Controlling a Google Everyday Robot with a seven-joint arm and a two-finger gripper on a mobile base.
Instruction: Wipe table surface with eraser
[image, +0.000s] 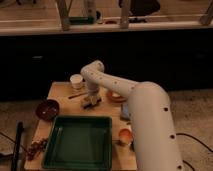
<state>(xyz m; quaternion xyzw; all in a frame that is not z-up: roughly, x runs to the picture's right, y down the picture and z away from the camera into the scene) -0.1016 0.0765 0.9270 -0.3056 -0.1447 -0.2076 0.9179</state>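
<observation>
Gripper (92, 99) is down mid-table, just beyond green tray (77, 142), clamped shut on eraser (89, 104), which rests on table surface (60, 93). White cup (76, 81) stands far-left of it, dark bowl (48, 109) near left edge, 1 orange plate (116, 96) to the right.
</observation>
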